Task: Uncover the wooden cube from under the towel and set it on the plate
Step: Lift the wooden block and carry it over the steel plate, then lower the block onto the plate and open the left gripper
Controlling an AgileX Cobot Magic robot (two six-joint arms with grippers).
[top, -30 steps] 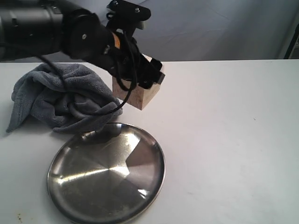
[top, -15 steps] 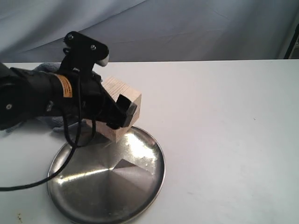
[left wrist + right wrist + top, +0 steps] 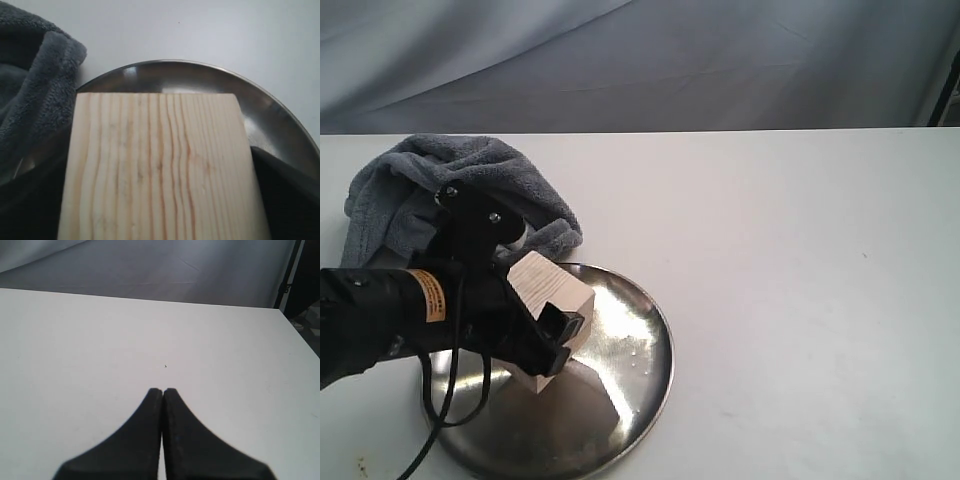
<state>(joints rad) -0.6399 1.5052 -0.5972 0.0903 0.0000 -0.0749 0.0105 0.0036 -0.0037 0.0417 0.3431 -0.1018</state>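
My left gripper (image 3: 542, 340) is shut on the wooden cube (image 3: 550, 300), a pale block with grain lines, and holds it tilted low over the left part of the steel plate (image 3: 630, 345). Whether the cube touches the plate I cannot tell. In the left wrist view the cube (image 3: 160, 165) fills the middle, with the plate's rim (image 3: 200, 67) beyond it. The grey-blue towel (image 3: 450, 180) lies crumpled behind the plate, at the table's left. My right gripper (image 3: 163, 390) is shut and empty over bare white table; it does not show in the exterior view.
The towel (image 3: 35, 90) lies close against the plate's far-left rim. A black cable (image 3: 440, 420) hangs from the left arm across the plate's left edge. White table (image 3: 800, 280) stretches to the right, and a grey-blue curtain (image 3: 720, 60) hangs behind it.
The left arm has carried the cube from beside the towel toward the camera and down, until it is low over the plate. The towel, hidden half a second ago, shows again.
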